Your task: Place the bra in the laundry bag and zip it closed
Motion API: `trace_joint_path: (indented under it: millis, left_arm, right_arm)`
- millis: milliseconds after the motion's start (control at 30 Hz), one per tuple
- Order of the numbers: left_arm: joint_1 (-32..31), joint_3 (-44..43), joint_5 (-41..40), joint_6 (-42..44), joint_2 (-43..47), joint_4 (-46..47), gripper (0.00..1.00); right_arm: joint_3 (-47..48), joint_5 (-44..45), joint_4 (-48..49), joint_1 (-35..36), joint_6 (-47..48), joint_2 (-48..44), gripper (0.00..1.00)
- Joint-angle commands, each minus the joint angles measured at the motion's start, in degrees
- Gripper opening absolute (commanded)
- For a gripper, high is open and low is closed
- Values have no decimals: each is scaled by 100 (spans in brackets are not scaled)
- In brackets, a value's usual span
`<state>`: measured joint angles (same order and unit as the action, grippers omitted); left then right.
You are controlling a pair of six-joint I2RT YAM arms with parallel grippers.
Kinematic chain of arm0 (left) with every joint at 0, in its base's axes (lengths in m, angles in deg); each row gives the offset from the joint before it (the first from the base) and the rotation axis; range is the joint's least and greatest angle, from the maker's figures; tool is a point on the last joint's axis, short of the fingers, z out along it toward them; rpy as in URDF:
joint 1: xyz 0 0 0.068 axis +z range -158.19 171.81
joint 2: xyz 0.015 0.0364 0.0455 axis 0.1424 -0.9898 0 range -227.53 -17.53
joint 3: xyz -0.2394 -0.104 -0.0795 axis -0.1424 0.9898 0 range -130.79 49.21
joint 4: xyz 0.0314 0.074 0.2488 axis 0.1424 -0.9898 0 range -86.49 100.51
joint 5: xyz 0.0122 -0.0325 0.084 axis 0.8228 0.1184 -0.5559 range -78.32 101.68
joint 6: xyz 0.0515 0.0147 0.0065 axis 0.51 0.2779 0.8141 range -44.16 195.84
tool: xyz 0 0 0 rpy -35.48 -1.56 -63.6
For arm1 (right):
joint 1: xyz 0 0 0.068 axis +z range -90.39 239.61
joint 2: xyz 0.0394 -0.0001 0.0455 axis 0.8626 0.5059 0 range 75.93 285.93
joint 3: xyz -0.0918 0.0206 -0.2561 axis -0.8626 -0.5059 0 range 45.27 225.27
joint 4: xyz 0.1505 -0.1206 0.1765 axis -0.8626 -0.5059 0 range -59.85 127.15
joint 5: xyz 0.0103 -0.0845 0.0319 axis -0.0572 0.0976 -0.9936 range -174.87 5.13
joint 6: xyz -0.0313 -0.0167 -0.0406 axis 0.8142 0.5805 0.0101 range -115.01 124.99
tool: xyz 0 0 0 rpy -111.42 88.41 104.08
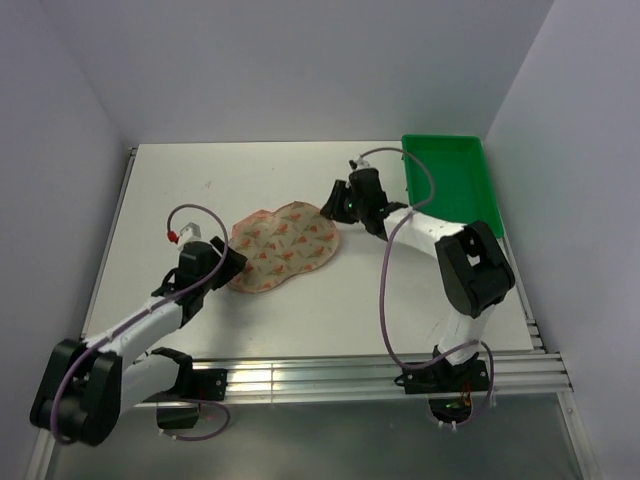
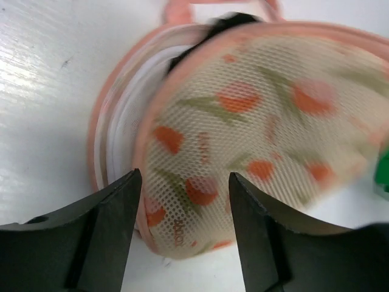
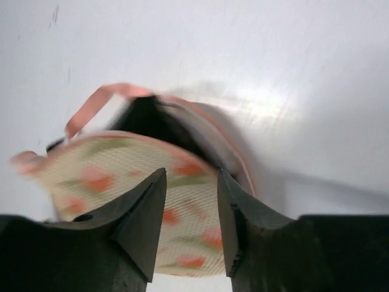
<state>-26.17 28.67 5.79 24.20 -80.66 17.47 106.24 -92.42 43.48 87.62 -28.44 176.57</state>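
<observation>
1. Evidently the packing step is about finished. The bra shows only as a strip of black fabric inside the gaping mouth of the laundry bag, which lies flat near the middle of the tabletop.
2. The zip is not yet closed. In both wrist views the top mesh layer stands clear of the lower rim, so the step in hand looks like the start of the zipping.
3. The left end effector is at the bag's left lobe. Its jaws are spread wide, with the mesh visible between and beyond them, and it looks released rather than grasping.
4. The right end effector is at the bag's opposite end, right over the opening. Its jaws stand closer together, with mesh showing through the gap. I cannot tell whether they are bearing on the fabric or merely poised above it.
5. The next move, as I judge it, calls for one end effector to pin the bag while the other finds the zip pull and draws it round the rim. I cannot pick out the pull itself. A pink loop of trim lies by the opening.
6. Any black fabric still poking out would need tucking in first, or the zip may snag on it.
7. Count: one laundry bag, one bra (partly hidden), two end effectors, and one green tray at the far right, apart from the bag.
</observation>
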Motion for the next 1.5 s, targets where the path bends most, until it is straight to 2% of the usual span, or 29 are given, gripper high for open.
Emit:
trace_joint_path:
  millis: [0, 33, 67, 133, 167, 233, 333, 367, 533, 567, 667, 733, 833, 933, 967, 1033, 1067, 1133, 1167, 1267, 1367, 1433, 1467]
  left_arm:
    - [-66, 85, -237, -84, 695, -353, 68]
    - [-66, 33, -263, -49, 984, -466, 68]
    - [-66, -20, -316, 30, 1126, -676, 67]
    - [-66, -65, -491, 110, 1399, -959, 67]
    - [-66, -47, -544, 127, 1635, -1021, 61]
    - [-66, 66, -597, 84, 1882, -1170, 59]
    - [-66, 303, -606, -92, 2067, -1302, 53]
    - [-66, 374, -589, -188, 2103, -1285, 53]
    - [-57, 734, -405, -198, 2112, -603, 59]
    - [-57, 770, -230, -76, 2069, -373, 66]
    - [-57, 700, -263, 144, 1840, -47, 74]
    - [-22, 630, -368, 242, 1630, 147, 77]
    - [180, 490, -10, 426, 1131, 560, 81]
    - [338, 445, 97, 409, 498, 850, 77]
    - [356, 471, 97, 391, 373, 964, 69]
    - [400, 489, 176, 383, 74, 1254, 62]
    - [400, 489, 211, 382, 4, 1307, 53]
    - [400, 506, 316, 365, -67, 1395, 45]
    - [400, 541, 334, 347, -59, 1413, 35]
    - [392, 691, 439, 321, 29, 1448, 22]
    - [348, 858, 545, 242, 82, 1413, 17]
    - [260, 972, 667, 76, 91, 1448, 19]
    - [129, 990, 694, 14, 82, 1448, 23]
  right_arm:
    - [959, 219, -736, -199, 451, 219, 48]
    - [1091, 245, -869, -208, 504, 237, 58]
    - [1301, 237, -1018, -199, 565, 237, 73]
    - [1260, 71, -1178, -191, 627, 36, 77]
    - [894, 26, -1099, -147, 601, -113, 79]
    - [340, -88, -678, -59, 382, -656, 79]
    - [-1309, -194, 130, 388, -127, -1456, 78]
    - [-1585, -124, 341, 546, -277, -1625, 77]
    - [-3053, 113, 2072, 1617, -1797, -2189, 76]
    - [-3082, 122, 2414, 1742, -1946, -2128, 76]
    - [-2942, 149, 2654, 1910, -2203, -1663, 77]
    - [-2811, 437, 2681, 1884, -2212, -1416, 77]
    - [-2583, 588, 2681, 1744, -2177, -1100, 75]
    - [-2415, 527, 2716, 1480, -2220, -810, 71]
    - [-2380, 605, 2707, 1401, -2203, -757, 71]
    - [-2178, 571, 2602, 1278, -2124, -590, 70]
    - [-2099, 553, 2532, 1216, -2080, -520, 69]
    - [-1784, 527, 2391, 1040, -1948, -283, 69]
    - [-1677, 492, 2286, 979, -1852, -82, 69]
    - [-1238, 290, 2197, 628, -1738, 183, 65]
    - [-737, 26, 1970, 364, -1221, 377, 62]
    - [-193, -465, 1637, 284, -877, 535, 63]
    - [-8, -475, 1034, 284, -545, 588, 66]
